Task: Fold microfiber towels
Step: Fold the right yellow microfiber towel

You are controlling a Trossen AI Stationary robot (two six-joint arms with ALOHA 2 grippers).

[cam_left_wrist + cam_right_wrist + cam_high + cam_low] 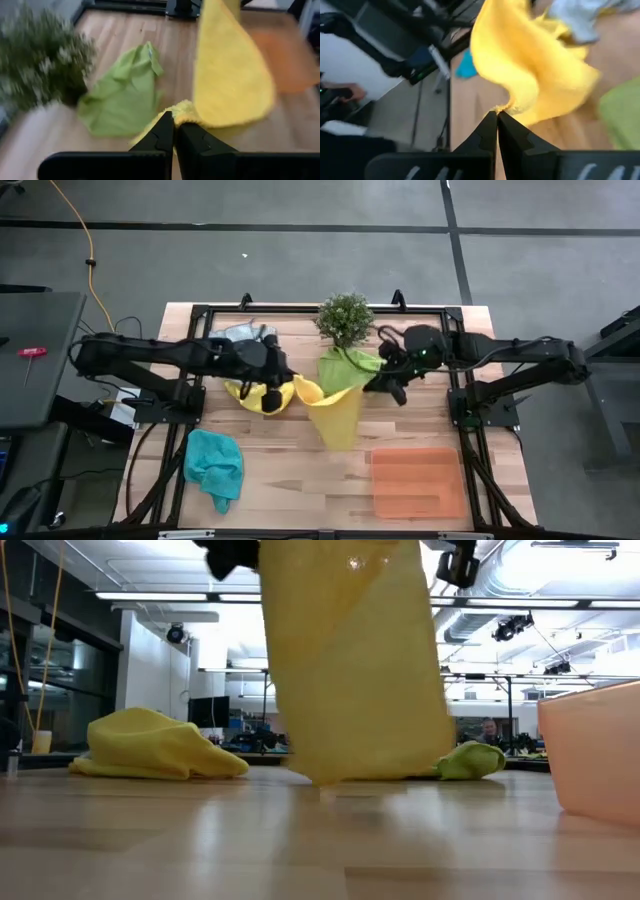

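Aloft, both arms' fingers (174, 131) (496, 131) pinch the yellow towel (335, 415), hanging lengthwise downward.

Yellow towel (335, 415), lime green towel (350, 366), teal towel (215, 465), orange tray (418, 480).

Both dark arms reach in from the table's two sides and meet near its middle, held above the surface. The left gripper (173, 131) sits at the end of a nearly straight, outstretched arm, its two fingers (161, 134) pressed together on a corner of the yellow towel (335, 412). The right gripper (496, 125), on an arm bent at the elbow and angled inward, has its fingers pinched tight on another edge of that same cloth.
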